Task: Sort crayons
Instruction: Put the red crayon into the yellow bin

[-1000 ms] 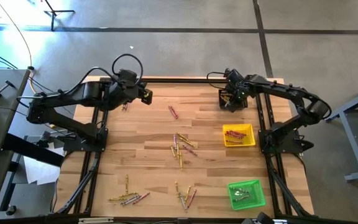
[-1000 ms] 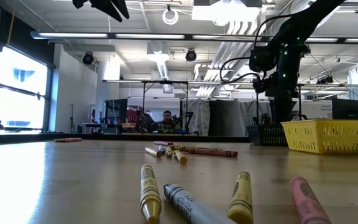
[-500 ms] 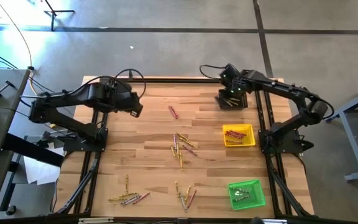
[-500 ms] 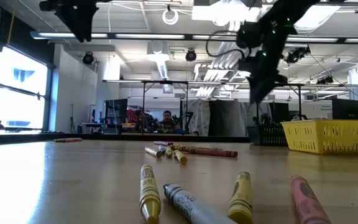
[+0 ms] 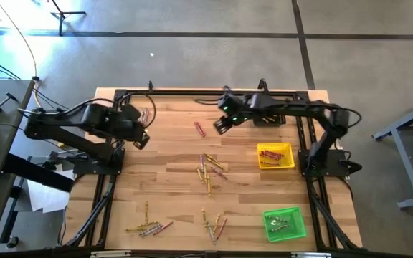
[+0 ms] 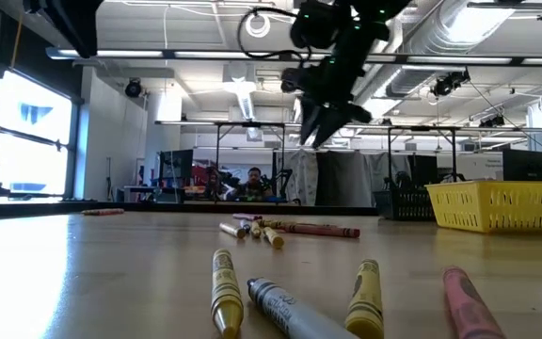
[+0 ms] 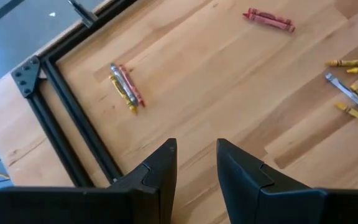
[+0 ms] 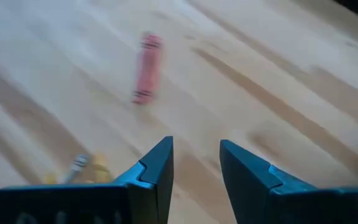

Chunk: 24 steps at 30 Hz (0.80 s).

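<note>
Crayons lie loose on the wooden table: two red ones at the far middle, a mixed cluster at the centre, and two groups near the front edge. A few more crayons lie by the far left frame corner. My right gripper hangs open above the table just right of the red crayons, with nothing between its fingers. My left gripper hovers open and empty over the left side of the table, its fingers pointing steeply down.
A yellow tray holding red crayons stands at the right, a green tray with crayons at the near right, and a black tray at the far right behind my right arm. Black frame rails edge the table.
My right gripper has swung from the black tray toward the table's left, rising a little, and now hangs beside the red crayons. My left gripper has moved toward the table's near and left edges, sinking and tipping further down. No crayon has moved.
</note>
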Each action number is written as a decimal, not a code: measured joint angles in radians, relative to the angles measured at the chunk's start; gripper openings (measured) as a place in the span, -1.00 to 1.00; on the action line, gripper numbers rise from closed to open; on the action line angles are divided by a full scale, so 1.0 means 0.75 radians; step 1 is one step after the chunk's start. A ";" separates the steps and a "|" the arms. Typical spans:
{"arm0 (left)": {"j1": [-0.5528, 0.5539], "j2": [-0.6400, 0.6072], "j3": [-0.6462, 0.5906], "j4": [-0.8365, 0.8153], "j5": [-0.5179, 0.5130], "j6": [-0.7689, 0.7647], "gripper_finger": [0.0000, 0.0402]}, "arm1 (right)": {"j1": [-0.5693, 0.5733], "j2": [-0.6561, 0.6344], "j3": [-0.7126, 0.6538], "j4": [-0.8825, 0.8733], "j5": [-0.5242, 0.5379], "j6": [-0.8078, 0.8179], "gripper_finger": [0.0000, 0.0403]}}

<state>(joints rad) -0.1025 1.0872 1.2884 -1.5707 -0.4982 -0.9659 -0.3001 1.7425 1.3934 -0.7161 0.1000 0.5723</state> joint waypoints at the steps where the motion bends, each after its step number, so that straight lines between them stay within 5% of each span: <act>1: -0.012 -0.024 -0.019 0.002 0.002 -0.003 -0.51 | 0.019 0.040 0.045 0.001 -0.002 0.007 -0.42; 15: -0.056 -0.148 -0.132 0.108 -0.132 0.014 -0.51 | 0.059 0.546 0.526 -0.193 -0.118 0.007 -0.42; 24: -0.056 -0.148 -0.132 0.147 -0.217 0.046 -0.51 | 0.043 0.716 0.705 -0.291 -0.128 -0.043 -0.42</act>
<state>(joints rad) -0.1444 0.9760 1.1896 -1.4603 -0.6610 -0.9313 -0.2681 2.2794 1.9223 -0.9345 0.0038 0.5398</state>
